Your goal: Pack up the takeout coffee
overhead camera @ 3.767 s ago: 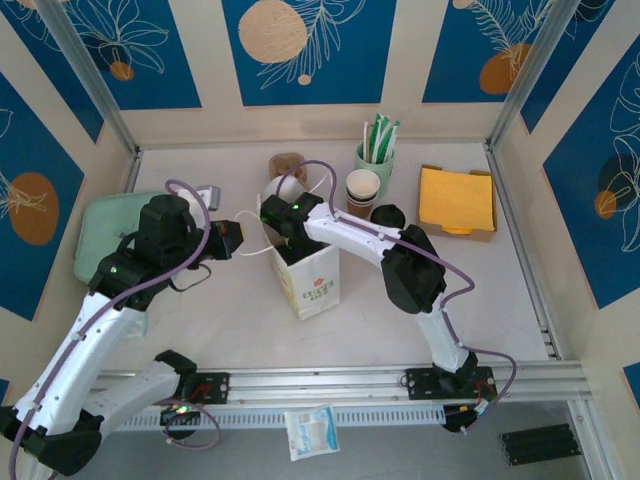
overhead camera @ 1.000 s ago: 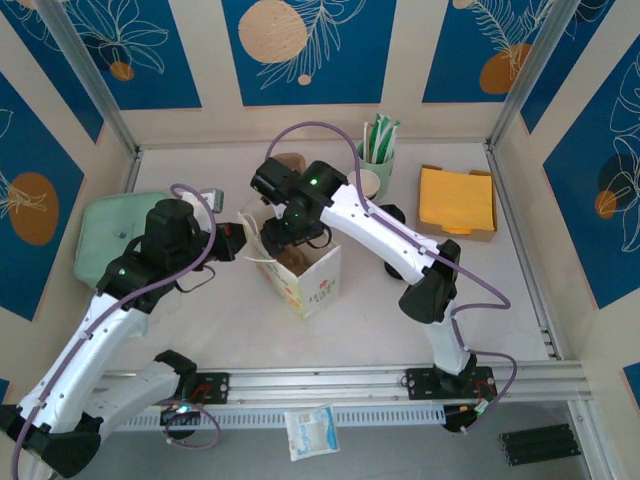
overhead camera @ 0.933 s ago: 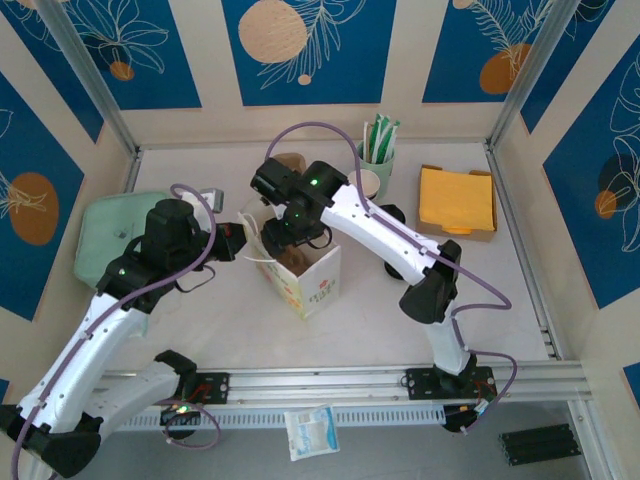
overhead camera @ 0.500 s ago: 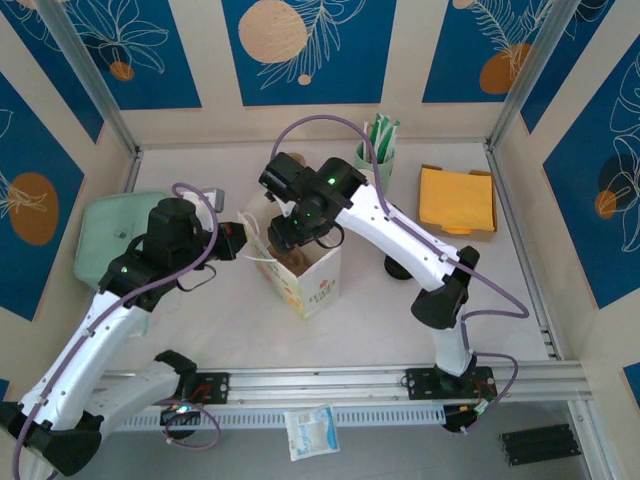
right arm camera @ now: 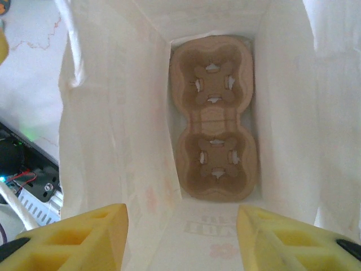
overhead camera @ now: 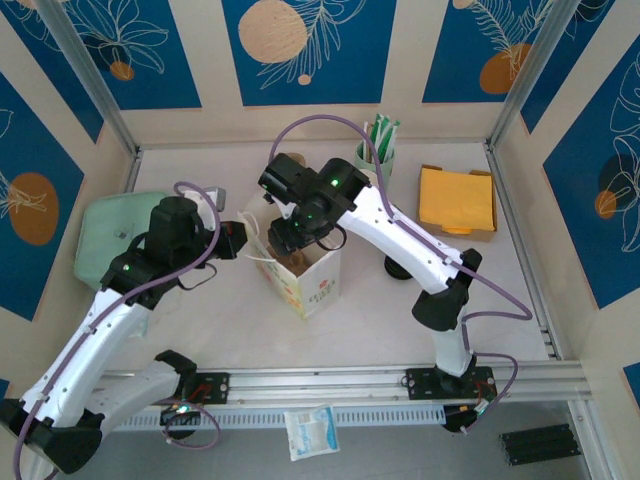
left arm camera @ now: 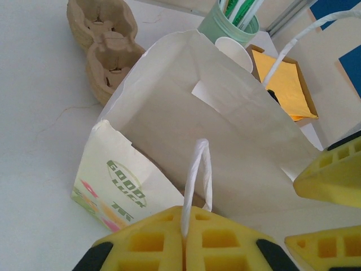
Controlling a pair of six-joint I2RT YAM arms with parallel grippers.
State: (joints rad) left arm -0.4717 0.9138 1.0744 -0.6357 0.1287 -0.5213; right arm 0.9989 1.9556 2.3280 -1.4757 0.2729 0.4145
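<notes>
Right jaws gape over the bag [right arm camera: 113,141] (coffee's whereabouts unclear).

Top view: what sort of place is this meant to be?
Probably a mock coffee takeout counter: a paper carry bag with a cardboard cup carrier inside, a green cup of straws or stirrers, and a box of yellow napkins.

Left arm [overhead camera: 100,320] reaches toward 1 o'clock, left gripper [left arm camera: 183,248] pinching a bag handle [left arm camera: 190,180]. Right arm [overhead camera: 400,235] arches toward 10 o'clock, right gripper [right arm camera: 183,237] fingers apart.
</notes>
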